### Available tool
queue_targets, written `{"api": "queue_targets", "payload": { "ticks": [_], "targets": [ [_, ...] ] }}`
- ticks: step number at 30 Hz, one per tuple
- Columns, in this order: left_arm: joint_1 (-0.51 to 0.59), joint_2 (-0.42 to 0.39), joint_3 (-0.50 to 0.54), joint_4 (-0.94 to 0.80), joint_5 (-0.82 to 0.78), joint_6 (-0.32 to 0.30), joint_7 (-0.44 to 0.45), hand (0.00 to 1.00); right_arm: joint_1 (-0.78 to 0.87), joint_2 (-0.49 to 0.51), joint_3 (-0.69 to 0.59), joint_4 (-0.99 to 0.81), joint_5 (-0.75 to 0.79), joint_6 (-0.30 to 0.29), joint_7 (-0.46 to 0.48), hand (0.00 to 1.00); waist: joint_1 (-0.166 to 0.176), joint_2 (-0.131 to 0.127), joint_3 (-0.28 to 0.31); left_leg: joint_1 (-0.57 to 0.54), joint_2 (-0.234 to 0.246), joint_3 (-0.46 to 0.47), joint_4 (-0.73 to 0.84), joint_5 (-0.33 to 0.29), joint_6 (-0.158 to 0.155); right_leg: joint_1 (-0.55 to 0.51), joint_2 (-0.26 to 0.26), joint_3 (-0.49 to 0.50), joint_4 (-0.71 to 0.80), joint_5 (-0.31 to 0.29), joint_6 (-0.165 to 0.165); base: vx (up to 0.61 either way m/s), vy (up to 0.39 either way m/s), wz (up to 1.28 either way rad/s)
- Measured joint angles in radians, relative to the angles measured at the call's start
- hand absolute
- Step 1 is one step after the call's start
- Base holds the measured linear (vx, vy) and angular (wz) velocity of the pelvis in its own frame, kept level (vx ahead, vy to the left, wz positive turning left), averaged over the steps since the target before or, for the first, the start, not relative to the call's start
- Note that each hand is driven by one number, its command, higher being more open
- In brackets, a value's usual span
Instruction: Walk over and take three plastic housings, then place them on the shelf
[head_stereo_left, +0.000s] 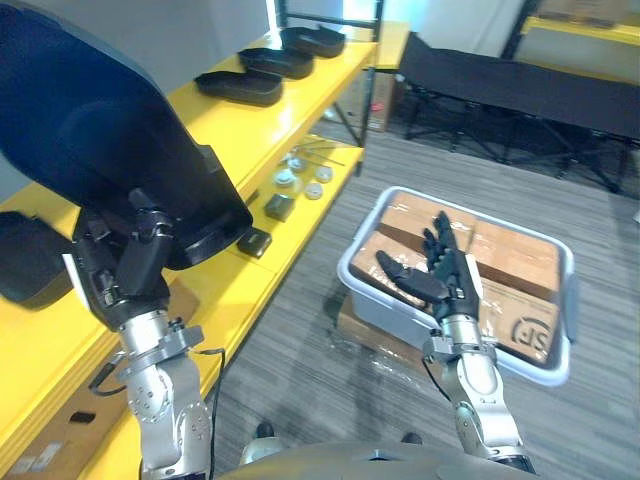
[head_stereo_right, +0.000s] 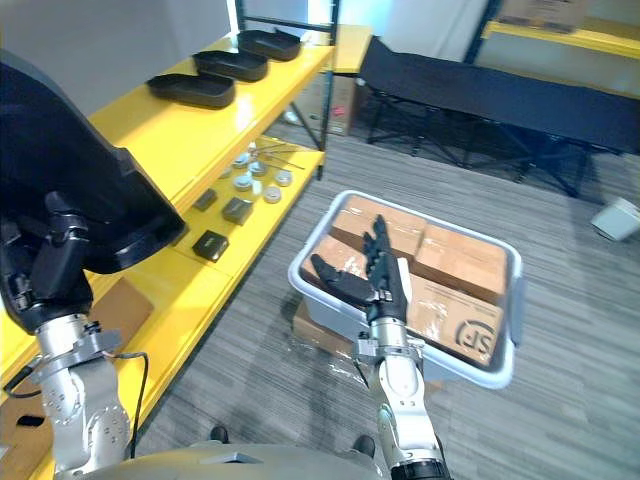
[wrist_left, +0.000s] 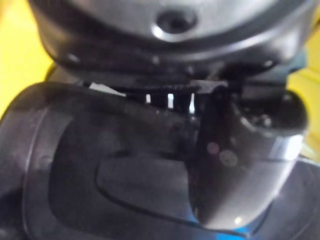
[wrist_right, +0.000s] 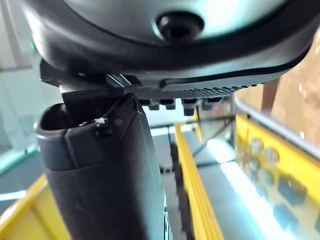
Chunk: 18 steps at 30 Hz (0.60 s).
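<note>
Item: plastic housing (head_stereo_left: 90, 130), large, dark, smooth-shelled. Location: raised above the near end of the yellow shelf (head_stereo_right: 190, 140), carried by the left hand (head_stereo_left: 125, 265). Grip: the fingers reach up behind the shell and the thumb lies against its surface in the left wrist view; this reads as a closed grasp, though most of the fingers are hidden.

Item: right hand (head_stereo_left: 440, 270). Fingers straight and spread, holding nothing, raised over the grey bin (head_stereo_left: 560, 260) of cardboard boxes (head_stereo_left: 510, 255) on the floor.

Item: row of three housings (head_stereo_right: 232, 65), laid along the far half of the upper tier, one just beside the next. A further dark shape (head_stereo_left: 30, 260) lies at the near left on the same tier, probably another housing.

Item: small parts (head_stereo_left: 300, 180), discs and dark blocks, on the lower tier, below the front lip.

Step in hand: placing; the carried housing is not yet set down.

Next move calls for: lowering the shell flat onto bare yellow board, then letting the fingers go.

Open room: a bare stretch of upper tier lies between the nearest of the row and the carried shell.

Edges: the shell's near corner appears to overhang the front lip above the lower tier, so it should go inward before release; the wall bounds the back
</note>
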Motion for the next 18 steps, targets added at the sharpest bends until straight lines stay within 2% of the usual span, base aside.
{"api": "queue_targets", "payload": {
  "ticks": [5,6,9,13,16,18],
  "targets": [
    [0.046,0.001,0.041,-0.042,-0.065,-0.009,-0.097,0.00,-0.093,0.006,0.063,0.050,-0.041,0.000,-0.016,1.00,0.059,-0.003,-0.005,-0.023,-0.034,-0.090,0.007,-0.001,0.008,0.053,-0.022,-0.099,0.000,-0.014,0.016,0.01,0.019,0.63],
    [0.074,0.001,0.063,-0.053,-0.135,-0.008,-0.148,0.00,-0.127,0.006,0.079,0.078,-0.075,0.000,-0.029,1.00,0.082,-0.004,-0.005,-0.032,-0.040,-0.111,0.007,0.001,0.011,0.060,-0.023,-0.119,0.000,-0.017,0.018,0.01,0.006,0.40],
    [0.108,-0.009,0.100,-0.057,-0.240,-0.009,-0.193,0.00,-0.163,0.006,0.100,0.111,-0.087,0.008,-0.037,1.00,0.113,-0.005,-0.006,-0.032,-0.044,-0.132,0.008,0.002,0.009,0.077,-0.024,-0.134,0.000,-0.024,0.025,0.01,-0.010,0.26],
    [0.124,-0.035,0.147,-0.058,-0.291,-0.009,-0.223,0.00,-0.175,0.004,0.098,0.111,-0.084,0.009,-0.027,1.00,0.116,-0.007,-0.006,-0.029,-0.045,-0.132,0.009,-0.002,0.008,0.080,-0.023,-0.132,0.001,-0.028,0.023,0.00,-0.007,0.00],
    [0.120,-0.033,0.144,-0.058,-0.285,-0.009,-0.241,0.00,-0.168,0.004,0.087,0.108,-0.067,0.015,-0.004,1.00,0.102,-0.008,-0.005,-0.042,-0.043,-0.122,0.009,0.003,0.014,0.085,-0.027,-0.152,0.015,-0.040,0.019,-0.01,-0.011,0.13],
    [0.087,-0.028,0.134,-0.058,-0.276,-0.003,-0.290,0.00,-0.134,0.004,0.047,0.080,-0.064,0.017,0.009,1.00,0.075,-0.013,0.000,-0.075,-0.048,-0.126,0.010,0.028,0.026,0.086,-0.043,-0.206,0.060,-0.072,0.030,-0.04,-0.009,0.73]
  ]
}}
